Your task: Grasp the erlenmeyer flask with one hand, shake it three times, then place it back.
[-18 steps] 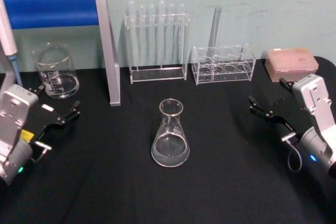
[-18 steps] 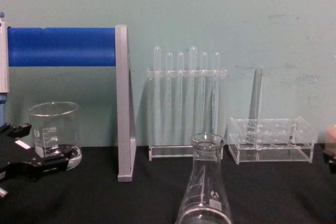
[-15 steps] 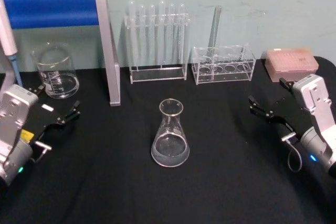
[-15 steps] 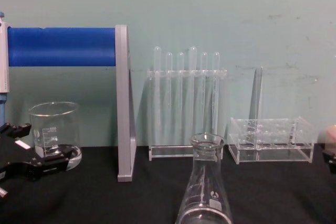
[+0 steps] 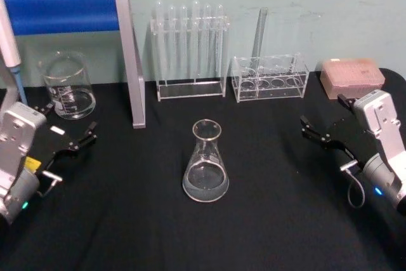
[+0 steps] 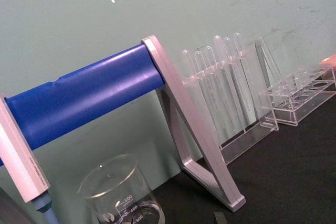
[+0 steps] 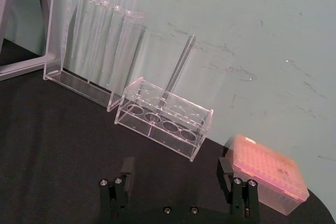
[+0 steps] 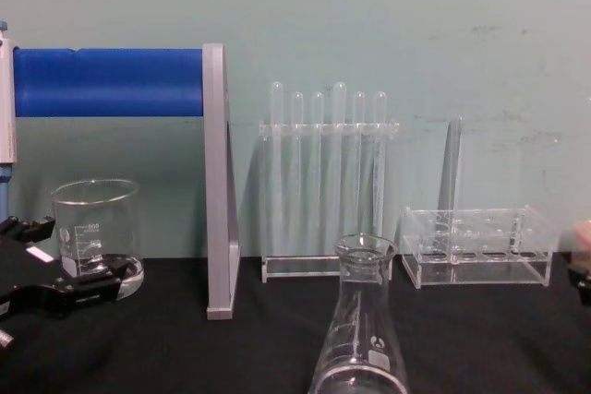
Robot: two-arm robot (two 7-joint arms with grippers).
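Note:
The erlenmeyer flask (image 5: 205,163) stands upright on the black table, in the middle, free of both arms; from the chest its neck and cone (image 8: 362,329) rise at the bottom centre. My left gripper (image 5: 68,128) hovers open at the left, near the beaker, well left of the flask. Its fingers (image 8: 65,291) reach in from the left edge of the chest view. My right gripper (image 5: 325,122) is open at the right, apart from the flask. In the right wrist view its two fingers (image 7: 125,174) stand wide with nothing between them.
A glass beaker (image 5: 66,87) sits back left beneath a blue-barred grey stand (image 5: 130,61). A rack of test tubes (image 5: 190,49) and a low clear rack (image 5: 269,77) line the back wall. A pink tip box (image 5: 352,75) sits back right.

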